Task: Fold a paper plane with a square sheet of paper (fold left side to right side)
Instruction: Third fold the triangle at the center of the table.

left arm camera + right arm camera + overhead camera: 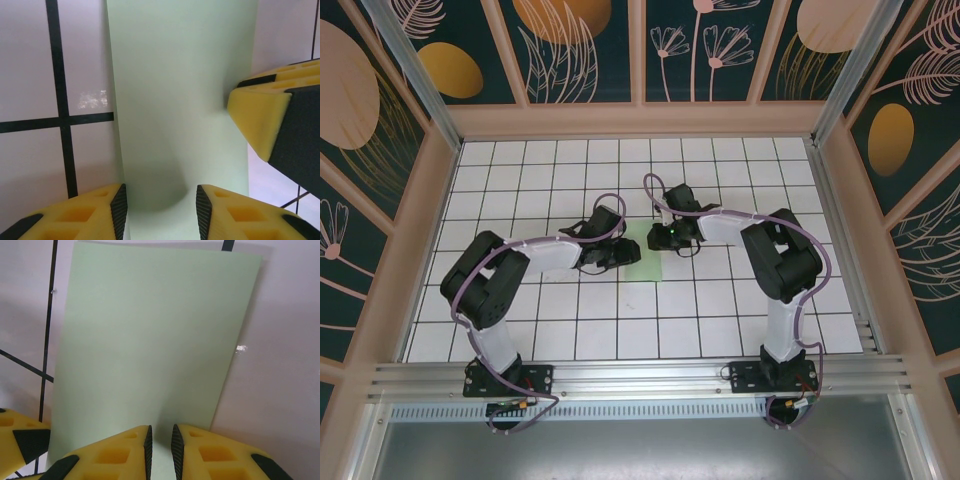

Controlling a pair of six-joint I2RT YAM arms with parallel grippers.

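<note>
paper [632, 262] lying flat on the white-tiled desk [520, 330], between the two arms, seen as a tall narrow rectangle rather than a full square; this suggests the left-to-right fold is already laid. left pincer [161, 206] hangs low over the sheet from the left, its fingers wide apart and holding nothing. right pincer [161, 440] sits on the sheet from the far right, its fingers drawn almost together with a thin slit between them; whether any paper is nipped in that slit cannot be told.

hazards: the sheet is thin and the tile looks smooth, so a push from either side may slide it instead of sharpening the crease, leaving the edges out of line. a fingertip catching the free edge could lift or crumple the upper layer. the two pincers work just beside each other, so a wide sweep by either risks a knock.

writing: none legible on paper, fingers or desk; no brand or label in view.
</note>
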